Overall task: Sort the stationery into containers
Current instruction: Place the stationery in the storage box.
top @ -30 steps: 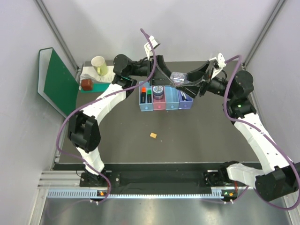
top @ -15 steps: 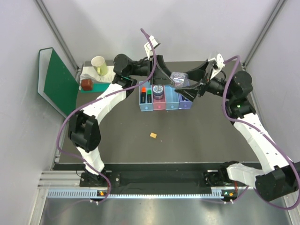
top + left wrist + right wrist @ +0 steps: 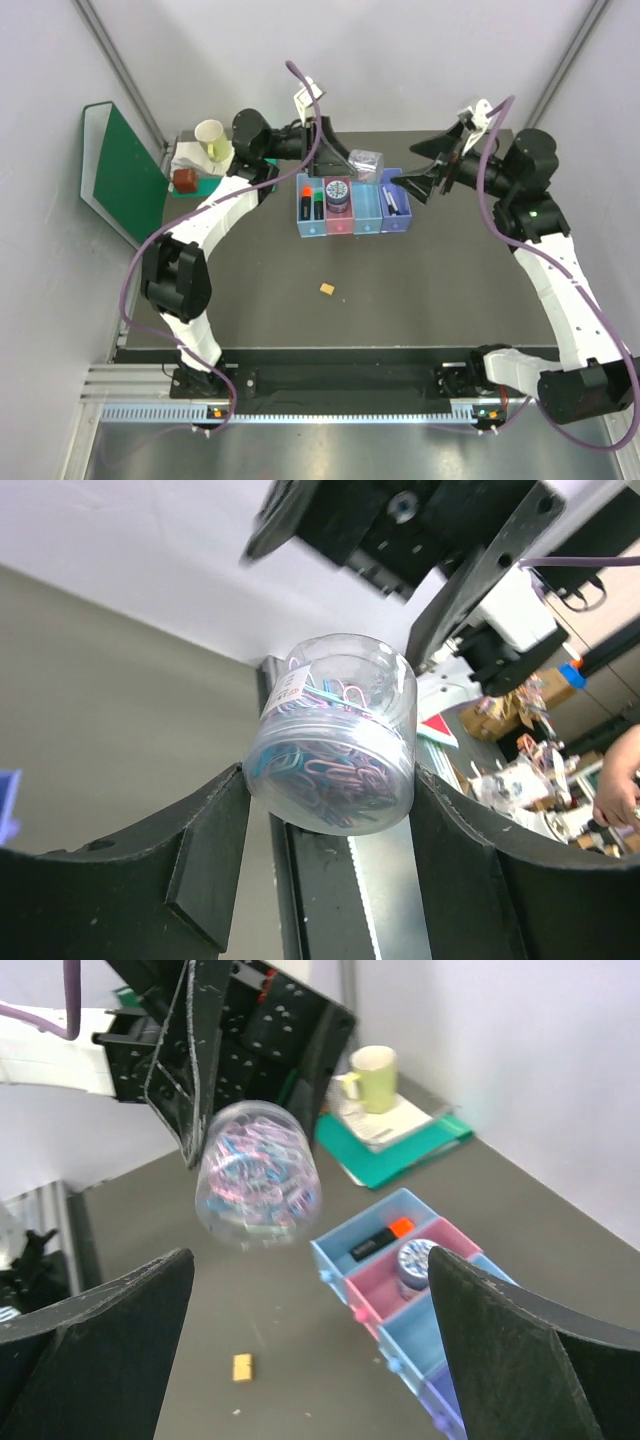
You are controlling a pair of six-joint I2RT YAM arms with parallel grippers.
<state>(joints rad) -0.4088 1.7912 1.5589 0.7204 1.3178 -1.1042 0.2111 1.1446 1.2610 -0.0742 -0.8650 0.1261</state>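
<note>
A clear round tub (image 3: 367, 161) of coloured paper clips hangs above the table behind the row of four joined bins (image 3: 371, 211). My left gripper (image 3: 358, 166) is shut on it; in the left wrist view the tub (image 3: 335, 730) sits wedged between both fingers (image 3: 215, 850). My right gripper (image 3: 418, 168) is open and empty, to the right of the tub (image 3: 258, 1175). Orange- and green-capped highlighters (image 3: 310, 205) lie in the light blue bin, the patterned tin (image 3: 338, 192) in the pink bin, white pens (image 3: 392, 203) in the purple bin. A tiny tan block (image 3: 327, 288) lies on the table.
A green folder (image 3: 125, 175) leans at the far left. A pale green mug (image 3: 211, 134) and a small brown object (image 3: 185, 180) stand on white items at the back left corner. The grey walls close in behind the bins.
My right gripper has let go of the tub and drawn back to the right, its jaws open. My left gripper now holds the tub alone and has shifted slightly left and back.
</note>
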